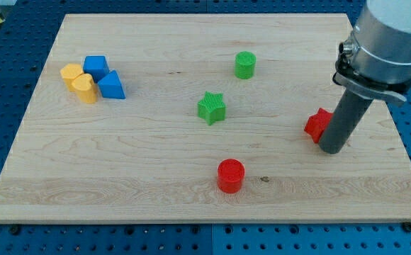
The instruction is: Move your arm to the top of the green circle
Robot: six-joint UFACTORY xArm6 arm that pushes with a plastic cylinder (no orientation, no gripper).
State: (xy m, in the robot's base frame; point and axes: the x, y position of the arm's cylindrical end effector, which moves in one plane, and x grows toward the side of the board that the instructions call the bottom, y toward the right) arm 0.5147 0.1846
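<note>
1. Over at the view's right, my tip (331, 150), the blunt lower end of a straight dark rod, rests on the pale wooden tabletop (156, 177). This tool has no jaws, so it neither opens, closes nor grips anything; it is a plain pusher.
2. Just beside my tip, on the side toward the view's left and seemingly touching the rod, sits a red ribbed plastic star (317, 125), partly hidden.
3. The task's thing, a green ribbed plastic cylinder (245, 64), stands near the view's top, well apart from my tip.
4. By my judgement the approach is barely begun: the next move calls for travel toward the view's upper left, ending on the strip of tabletop between the cylinder and the top edge, without nudging the cylinder.
5. Elsewhere: a green ribbed star (211, 108) near the middle, a red cylinder (230, 175) toward the bottom, and at the left a touching cluster of two yellow blocks (79, 81) and two blue blocks (104, 76).
</note>
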